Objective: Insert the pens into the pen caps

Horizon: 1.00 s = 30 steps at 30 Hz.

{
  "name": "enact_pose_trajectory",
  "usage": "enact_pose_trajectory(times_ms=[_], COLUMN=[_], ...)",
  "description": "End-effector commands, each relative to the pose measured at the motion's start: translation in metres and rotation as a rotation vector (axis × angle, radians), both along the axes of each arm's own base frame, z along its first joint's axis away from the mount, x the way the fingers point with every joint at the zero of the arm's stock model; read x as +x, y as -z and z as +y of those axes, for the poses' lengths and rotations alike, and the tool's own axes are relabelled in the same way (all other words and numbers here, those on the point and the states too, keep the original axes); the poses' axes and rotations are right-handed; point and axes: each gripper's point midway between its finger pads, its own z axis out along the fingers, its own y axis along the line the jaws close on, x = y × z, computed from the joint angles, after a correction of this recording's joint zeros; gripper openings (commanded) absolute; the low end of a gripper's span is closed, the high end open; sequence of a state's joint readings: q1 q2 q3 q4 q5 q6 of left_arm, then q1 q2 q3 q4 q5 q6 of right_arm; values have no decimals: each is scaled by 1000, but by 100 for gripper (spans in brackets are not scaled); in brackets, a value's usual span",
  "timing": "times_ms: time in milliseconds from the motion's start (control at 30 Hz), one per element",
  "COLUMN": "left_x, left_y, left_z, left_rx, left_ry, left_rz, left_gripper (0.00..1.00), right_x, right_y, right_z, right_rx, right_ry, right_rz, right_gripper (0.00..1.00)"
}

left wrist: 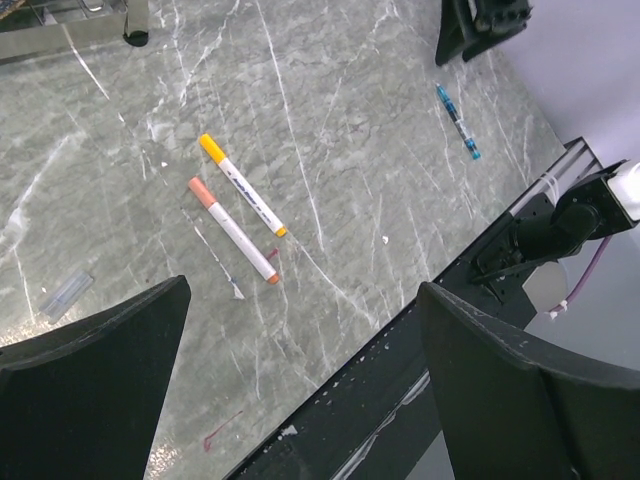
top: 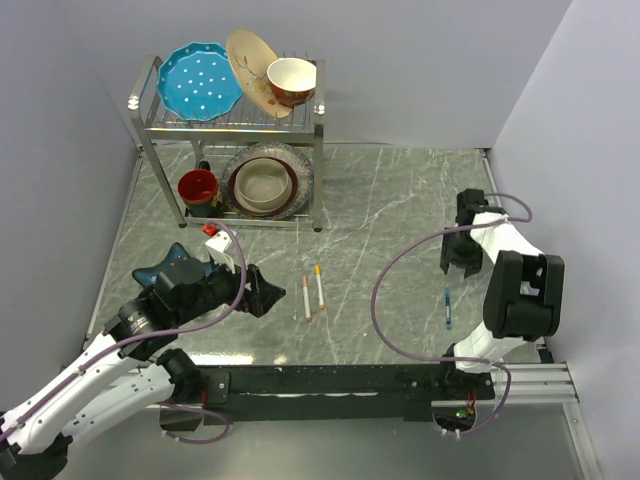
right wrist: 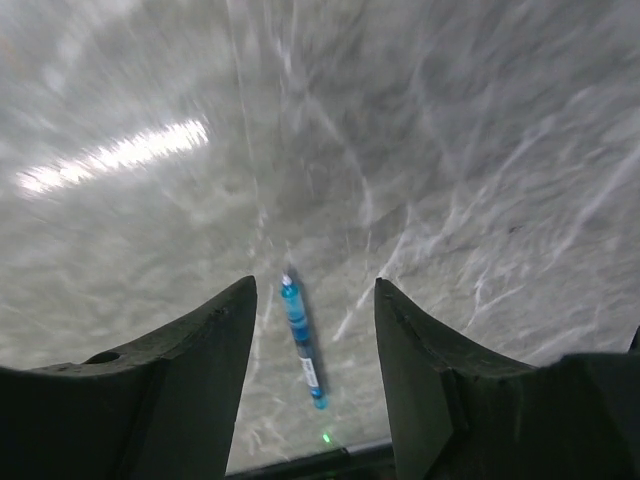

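Two white-barrelled pens lie side by side mid-table: one with a yellow cap end (left wrist: 242, 185) (top: 319, 286) and one with a pink-orange cap end (left wrist: 232, 230) (top: 307, 298). A blue pen (top: 448, 308) (right wrist: 302, 342) (left wrist: 457, 121) lies at the right. A small clear cap-like piece (left wrist: 65, 296) lies left of the white pens. My left gripper (top: 266, 293) (left wrist: 305, 290) is open and empty, hovering left of and nearer than the white pens. My right gripper (top: 462, 262) (right wrist: 315, 287) is open and empty above the table, just beyond the blue pen.
A metal dish rack (top: 318, 160) at the back left holds plates, bowls and a red mug (top: 198, 187). A dark blue star-shaped dish (top: 165, 266) sits by my left arm. A black rail (top: 330, 380) runs along the near table edge. Walls close in on both sides.
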<state>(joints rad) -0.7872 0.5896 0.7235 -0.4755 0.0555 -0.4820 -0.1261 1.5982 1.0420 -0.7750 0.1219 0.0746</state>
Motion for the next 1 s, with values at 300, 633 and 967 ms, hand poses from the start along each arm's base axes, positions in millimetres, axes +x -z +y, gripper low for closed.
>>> enact_pose_trajectory(times_ms=[300,633,967], left_x=[3,5,9], left_y=[-6,-7,-7], left_z=[-4,0,5], left_rx=[-5,-4,0], left_ry=[19,-8,-39], left_rz=[-38,-49,-57], left_gripper=[99,99,99], right_x=[-32,-32,-14], right_y=[39,43,32], right_z=[22,24,35], right_rx=[65,65,47], right_ry=[-152,-162,-224], right_rz=[176,197,140], right_gripper=[53,26,3])
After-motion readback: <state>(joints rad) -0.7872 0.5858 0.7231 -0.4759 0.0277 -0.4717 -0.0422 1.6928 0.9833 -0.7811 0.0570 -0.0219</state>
